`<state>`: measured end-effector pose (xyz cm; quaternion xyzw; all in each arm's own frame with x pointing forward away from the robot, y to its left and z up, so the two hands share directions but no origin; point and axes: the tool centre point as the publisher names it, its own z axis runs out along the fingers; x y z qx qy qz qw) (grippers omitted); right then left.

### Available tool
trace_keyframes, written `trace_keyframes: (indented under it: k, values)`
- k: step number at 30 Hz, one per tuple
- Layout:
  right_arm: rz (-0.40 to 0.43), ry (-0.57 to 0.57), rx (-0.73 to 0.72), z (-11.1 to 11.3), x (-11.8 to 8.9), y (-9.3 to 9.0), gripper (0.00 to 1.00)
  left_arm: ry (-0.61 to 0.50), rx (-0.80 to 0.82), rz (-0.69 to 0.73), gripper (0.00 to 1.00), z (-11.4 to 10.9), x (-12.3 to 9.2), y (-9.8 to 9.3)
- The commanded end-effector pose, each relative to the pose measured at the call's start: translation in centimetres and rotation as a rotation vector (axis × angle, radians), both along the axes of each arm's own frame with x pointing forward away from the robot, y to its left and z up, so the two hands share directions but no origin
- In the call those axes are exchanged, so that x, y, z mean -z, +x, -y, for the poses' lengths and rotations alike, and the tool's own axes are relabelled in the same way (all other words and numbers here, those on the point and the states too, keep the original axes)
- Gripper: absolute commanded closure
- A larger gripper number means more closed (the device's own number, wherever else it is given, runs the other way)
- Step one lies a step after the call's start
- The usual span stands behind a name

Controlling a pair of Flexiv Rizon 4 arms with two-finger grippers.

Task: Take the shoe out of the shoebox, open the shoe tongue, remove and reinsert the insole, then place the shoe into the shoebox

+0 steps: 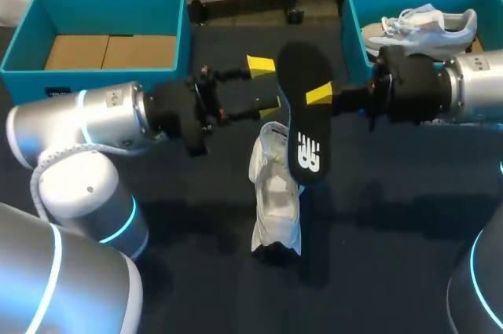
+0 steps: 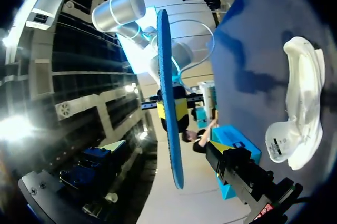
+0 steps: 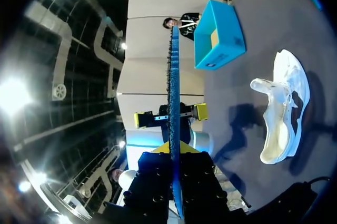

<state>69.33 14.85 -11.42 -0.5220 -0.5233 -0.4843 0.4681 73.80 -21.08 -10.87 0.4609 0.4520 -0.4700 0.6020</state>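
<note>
My right gripper (image 1: 313, 97) is shut on a black insole (image 1: 302, 114) and holds it flat above the table. In the right wrist view the insole (image 3: 173, 108) runs edge-on out of the black fingers (image 3: 152, 182). My left gripper (image 1: 266, 85) stands open just left of the insole, its yellow tips apart and not touching it. In the left wrist view the blue insole edge (image 2: 167, 92) is ahead of the gap between the left fingers. A white shoe (image 1: 275, 192) lies on the dark table below the insole, also visible as the shoe (image 3: 281, 108) and the shoe (image 2: 300, 103).
A blue shoebox (image 1: 23, 51) with a bare cardboard floor stands at the back left. A second blue box (image 1: 352, 20) at the back right holds another white shoe (image 1: 428, 23). The table's front half holds only the shoe below the insole and the arms' bases.
</note>
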Motion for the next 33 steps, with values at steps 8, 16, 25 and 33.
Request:
trace_keyframes:
  k: [8,16,25,33]
  values:
    - [-0.009,-0.019,-0.015,-1.1,0.2,0.2,1.00,-0.087,0.016,0.009,0.00,1.9,0.3,0.0]
    - [-0.023,-0.034,-0.029,-1.6,0.6,0.1,1.00,-0.079,0.016,0.002,0.00,2.5,0.1,0.0]
    - [-0.033,-0.052,-0.032,-1.9,0.8,0.1,1.00,-0.062,0.011,-0.023,0.07,2.7,0.3,0.0]
    - [-0.034,-0.060,-0.028,-1.9,0.7,0.0,1.00,-0.057,0.006,-0.034,0.27,2.6,0.5,0.1]
